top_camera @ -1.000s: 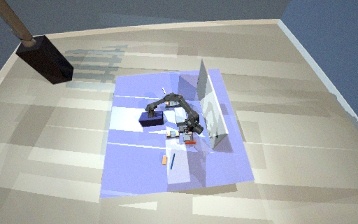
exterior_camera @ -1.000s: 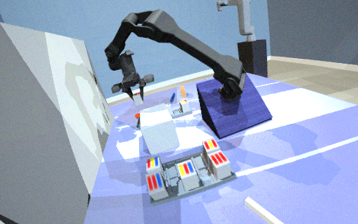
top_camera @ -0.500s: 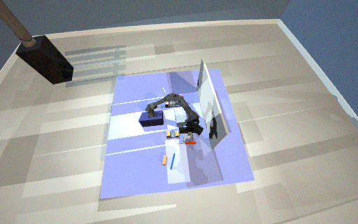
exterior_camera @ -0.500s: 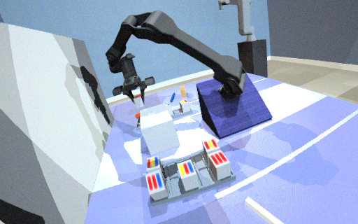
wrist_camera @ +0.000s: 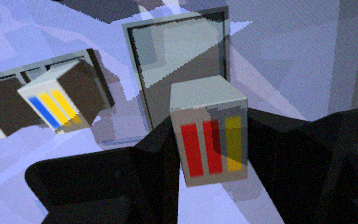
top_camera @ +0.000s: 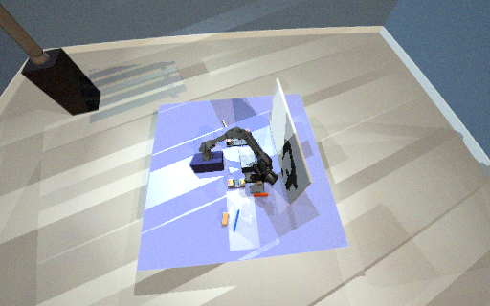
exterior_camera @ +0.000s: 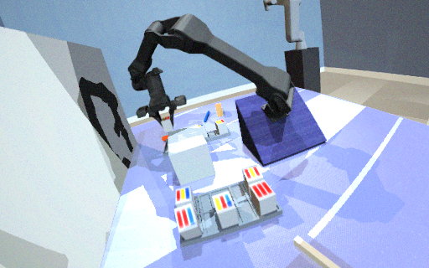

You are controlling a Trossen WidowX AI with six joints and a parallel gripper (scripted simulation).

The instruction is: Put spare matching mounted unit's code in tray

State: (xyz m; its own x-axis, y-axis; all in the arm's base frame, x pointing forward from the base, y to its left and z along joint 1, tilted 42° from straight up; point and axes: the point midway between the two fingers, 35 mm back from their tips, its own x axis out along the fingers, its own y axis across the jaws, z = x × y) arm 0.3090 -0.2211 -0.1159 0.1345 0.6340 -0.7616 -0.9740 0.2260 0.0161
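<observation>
My gripper (top_camera: pixel 260 180) (exterior_camera: pixel 167 121) (wrist_camera: pixel 202 115) is shut on a pale block whose face carries red, red and yellow stripes. The block is upright between the fingers, held off the table. The grey tray (wrist_camera: pixel 175 42) (top_camera: pixel 256 189) is beyond and below the block in the wrist view, and the block overlaps its near part. A pale box (exterior_camera: pixel 190 157) stands in front of the gripper in the exterior view; no code shows on its visible faces. Striped spares stand in a front rack (exterior_camera: pixel 209 228). A blue, yellow, yellow spare (wrist_camera: pixel 55 107) sits in another rack (wrist_camera: pixel 102 85).
A tall pale panel (top_camera: pixel 287 143) (exterior_camera: pixel 50 126) stands beside the work area. An orange-red bar (top_camera: pixel 260 194) (exterior_camera: pixel 165 138) lies by the tray. A blue stick (top_camera: pixel 236 220) (exterior_camera: pixel 206 116) and an orange block (top_camera: pixel 225 219) (exterior_camera: pixel 219 110) are farther off. The arm's base wedge (exterior_camera: pixel 278 134) is dark blue.
</observation>
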